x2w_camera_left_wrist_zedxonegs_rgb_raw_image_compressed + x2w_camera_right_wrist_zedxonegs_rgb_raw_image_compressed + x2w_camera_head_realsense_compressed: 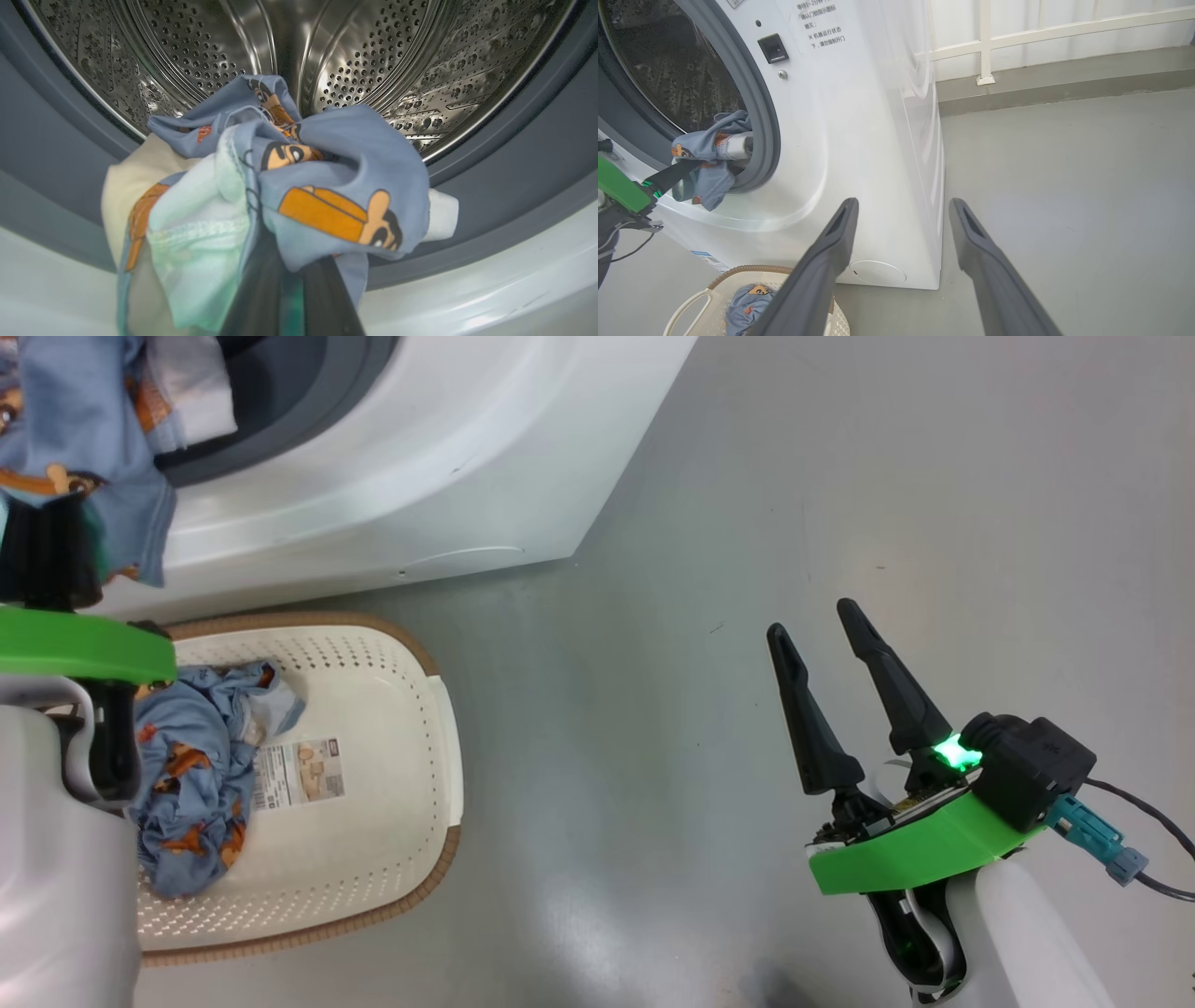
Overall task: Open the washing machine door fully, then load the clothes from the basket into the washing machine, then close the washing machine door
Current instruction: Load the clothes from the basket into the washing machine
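My left gripper (47, 555) is shut on a bunch of light-blue bear-print clothes (327, 186) and holds it at the mouth of the washing machine (420, 448), in front of the steel drum (373, 56). The cloth hangs over the grey gasket (514, 177) and hides the fingertips. More blue clothes (191, 775) lie in the cream basket (392, 709) on the floor below the machine. My right gripper (814, 620) stands open and empty over bare floor, to the right of the basket. The washing machine door is out of view.
Grey floor (747, 476) stretches to the right of the machine. A white railing (985, 42) and a low ledge run behind it. A round service cap (878, 273) sits low on the machine's front, and a paper label (299, 773) lies on the basket bottom.
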{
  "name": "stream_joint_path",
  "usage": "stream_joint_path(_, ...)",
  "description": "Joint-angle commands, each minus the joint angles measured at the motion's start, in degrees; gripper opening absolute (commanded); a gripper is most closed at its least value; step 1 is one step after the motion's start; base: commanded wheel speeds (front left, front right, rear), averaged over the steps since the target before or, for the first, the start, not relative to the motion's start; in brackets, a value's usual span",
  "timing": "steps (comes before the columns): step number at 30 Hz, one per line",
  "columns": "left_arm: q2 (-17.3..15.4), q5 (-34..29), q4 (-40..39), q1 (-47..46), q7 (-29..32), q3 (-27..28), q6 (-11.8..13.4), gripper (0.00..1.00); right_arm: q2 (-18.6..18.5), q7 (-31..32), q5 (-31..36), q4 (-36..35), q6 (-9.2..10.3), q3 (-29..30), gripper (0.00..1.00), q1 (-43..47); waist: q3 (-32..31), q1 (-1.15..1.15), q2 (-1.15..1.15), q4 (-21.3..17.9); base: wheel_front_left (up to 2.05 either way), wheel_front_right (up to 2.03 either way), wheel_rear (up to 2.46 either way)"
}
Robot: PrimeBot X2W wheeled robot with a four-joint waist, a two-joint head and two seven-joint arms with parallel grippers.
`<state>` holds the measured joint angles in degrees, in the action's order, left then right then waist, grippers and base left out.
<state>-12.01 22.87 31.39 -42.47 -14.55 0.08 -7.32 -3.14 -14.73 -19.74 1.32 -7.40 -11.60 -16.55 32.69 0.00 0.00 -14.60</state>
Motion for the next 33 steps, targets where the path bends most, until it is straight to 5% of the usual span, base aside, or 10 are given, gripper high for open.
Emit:
stream_joint_path(1,-1.6,-0.5,-2.4,0.6,-0.4,1.1,-0.2,0.0,0.3,-0.3,-0.3,-1.1,-0.09,-1.0,1.0,0.7,-0.4,0.0,0.0,0.0,0.0,0.0,0.0)
stream_joint_path(10,-3.3,0.3,0.3,-3.7,-0.4,-2.9,-0.2,0.0,0.3,-0.3,-0.4,-0.7,-0.09,-1.7,1.0,1.2,-1.3,0.0,0.0,-0.6,0.0,0.0,0.0)
stream_joint_path(33,-11.6,3.1,23.5,-28.6,-0.4,-13.4,-0.2,0.0,0.3,-0.3,-2.3,-1.3,-0.09,-4.4,1.0,0.7,0.5,0.0,0.0,-5.7,0.0,0.0,0.0)
